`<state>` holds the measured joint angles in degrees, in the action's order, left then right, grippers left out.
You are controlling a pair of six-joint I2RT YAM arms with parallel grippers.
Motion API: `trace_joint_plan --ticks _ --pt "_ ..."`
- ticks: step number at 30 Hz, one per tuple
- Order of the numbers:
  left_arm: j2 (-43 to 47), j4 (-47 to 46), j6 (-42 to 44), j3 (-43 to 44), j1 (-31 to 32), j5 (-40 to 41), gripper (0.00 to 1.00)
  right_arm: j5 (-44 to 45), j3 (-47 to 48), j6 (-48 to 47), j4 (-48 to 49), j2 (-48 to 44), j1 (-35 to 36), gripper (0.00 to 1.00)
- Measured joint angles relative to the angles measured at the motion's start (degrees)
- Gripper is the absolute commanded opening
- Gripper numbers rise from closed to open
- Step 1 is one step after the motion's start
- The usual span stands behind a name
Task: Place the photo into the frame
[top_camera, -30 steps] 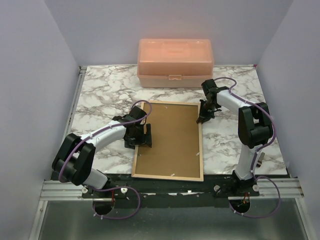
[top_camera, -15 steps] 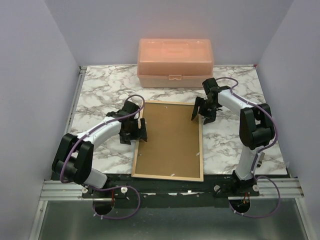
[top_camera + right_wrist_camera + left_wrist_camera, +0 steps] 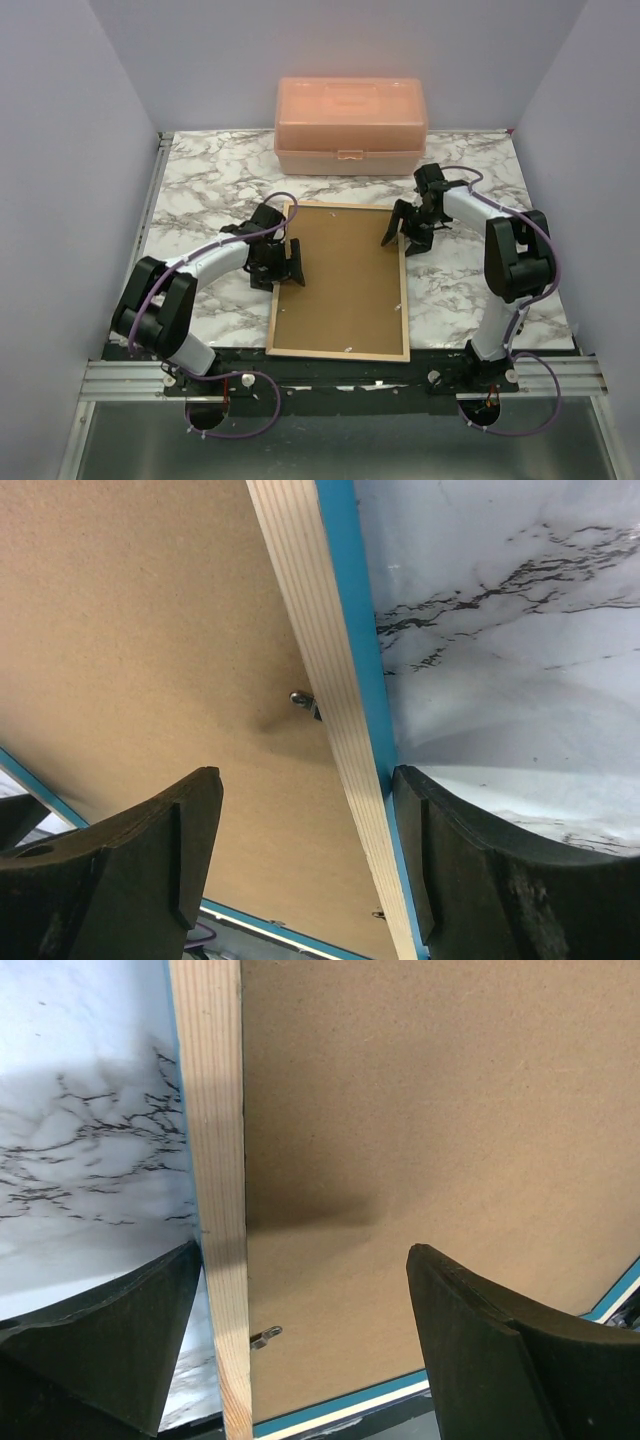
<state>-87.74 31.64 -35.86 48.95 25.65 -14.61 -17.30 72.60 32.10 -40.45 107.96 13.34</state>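
Fingers (image 3: 480, 1340) of left gripper (image 3: 283, 262): apart, nothing held. They straddle the frame's left rim, one finger over the table, one over the backing board.
Fingers of right gripper (image 3: 405, 232): apart, nothing held. They sit over the right rim near the upper right corner.
Frame (image 3: 336, 353): flat on the marble table (image 3: 200, 190), centre of the top view, wood side up, with a blue edge showing at the rim.
Backing board (image 3: 340, 280): seated inside the rim and looks flush.
Photo: not visible. Probably under the board, but I can't confirm.
Step (my read): closing the back up or backing off after seating the board.
How to do it well: keep the jaws wide and lift straight up so no finger catches the rim and drags the frame. If the metal tab (image 3: 300, 698) needs turning, push it with one fingertip only while the other arm pins the opposite rim. Check board corners before leaving.
Count, arms: 2.
Count, frame: 1.
Count, board: 1.
Count, photo: 0 in sight.
Count, tabs: 1 in the left wrist view, at least 2 in the right; total unclear.
Count, orange plastic box (image 3: 350, 125): 1, lid closed, top centre, apart from the frame.
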Motion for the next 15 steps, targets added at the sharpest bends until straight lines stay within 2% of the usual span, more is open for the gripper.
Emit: trace_joint_plan --ticks 7,11,15 --pt "1.86 -1.79 -2.01 -2.12 4.09 -0.61 0.84 0.11 -1.42 -1.01 0.44 -1.68 -1.38 0.75" --pt "2.95 -2.16 -4.13 -3.54 7.37 -0.94 0.88 1.09 -2.73 -1.95 0.42 -2.84 -1.84 0.76" --pt "3.63 -2.62 -5.57 -4.28 7.69 -1.16 0.92 1.60 -4.09 -2.23 0.35 -3.98 -1.84 0.76"
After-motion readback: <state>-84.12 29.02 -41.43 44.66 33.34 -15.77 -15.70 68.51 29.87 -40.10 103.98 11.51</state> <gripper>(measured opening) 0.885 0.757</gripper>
